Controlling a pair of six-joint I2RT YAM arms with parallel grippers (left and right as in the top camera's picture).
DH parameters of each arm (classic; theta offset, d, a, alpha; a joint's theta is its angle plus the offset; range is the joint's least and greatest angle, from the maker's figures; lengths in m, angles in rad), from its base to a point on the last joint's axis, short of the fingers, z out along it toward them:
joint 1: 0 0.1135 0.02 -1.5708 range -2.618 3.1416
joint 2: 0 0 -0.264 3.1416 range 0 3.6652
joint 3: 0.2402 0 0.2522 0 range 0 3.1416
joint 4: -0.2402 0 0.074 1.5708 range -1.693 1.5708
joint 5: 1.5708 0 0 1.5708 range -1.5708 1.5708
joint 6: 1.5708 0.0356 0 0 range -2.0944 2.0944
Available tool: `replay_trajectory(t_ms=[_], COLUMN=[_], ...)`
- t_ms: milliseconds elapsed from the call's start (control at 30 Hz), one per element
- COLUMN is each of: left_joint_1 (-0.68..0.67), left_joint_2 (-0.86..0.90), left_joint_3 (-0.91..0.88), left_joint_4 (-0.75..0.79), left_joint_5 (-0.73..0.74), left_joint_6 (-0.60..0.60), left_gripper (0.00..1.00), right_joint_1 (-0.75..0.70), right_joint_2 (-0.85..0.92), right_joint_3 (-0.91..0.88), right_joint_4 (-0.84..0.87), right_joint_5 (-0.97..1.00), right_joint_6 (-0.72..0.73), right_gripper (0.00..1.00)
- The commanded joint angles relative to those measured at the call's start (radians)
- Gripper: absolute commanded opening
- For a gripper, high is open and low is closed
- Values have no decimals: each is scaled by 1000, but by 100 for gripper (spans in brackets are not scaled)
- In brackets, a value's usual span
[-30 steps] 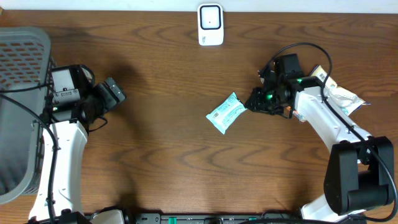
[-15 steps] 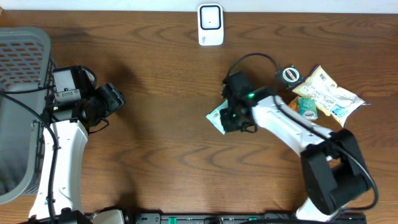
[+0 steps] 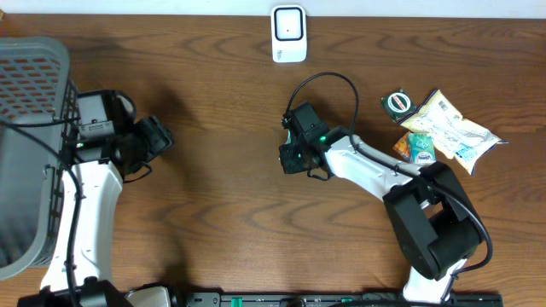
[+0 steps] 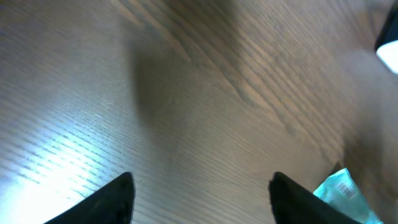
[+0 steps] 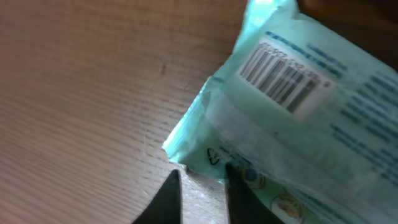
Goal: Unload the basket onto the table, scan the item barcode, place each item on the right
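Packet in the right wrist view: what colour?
Light teal packet with blue print and a white barcode label. The right wrist view shows it best.

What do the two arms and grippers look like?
Left arm and right arm: white link shells, black joints and wrist units. The right carries a looping black cable and a green LED. Gripper fingers are black and tapered.

teal packet (image 5: pixel 292 106) cut off at edge, text blurred
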Motion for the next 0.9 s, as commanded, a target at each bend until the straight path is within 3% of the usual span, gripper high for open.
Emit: replay_trajectory(t_ms=[0,167,233,433,700,867], left_joint_1=[-73,-220,-283,-415,-552,-637], left_joint_2=[24,29,33,132,356,394], left_joint_3=[4,4,4,25,206,208], left_joint_4=[35,109,150,253,260,274], left_joint_5=[-6,-6,-6,47,171,230], left_joint_6=[42,60,125,219,336,363], left_gripper=[54,48,47,46,41,23], right_joint_1=[-68,-202,-254,-351,-362,-362], right_joint_2=[-50,-208,-237,-216,-170,-135], right_joint_3=[23,27,27,12,4,4], right_joint_4=[14,-54,-115,-243,-289,-288], right_joint_5=[-100,-160,-159,-144,-139,-129], right_joint_6=[45,137,136,130,84,79], right_gripper=[24,27,29,28,27,24])
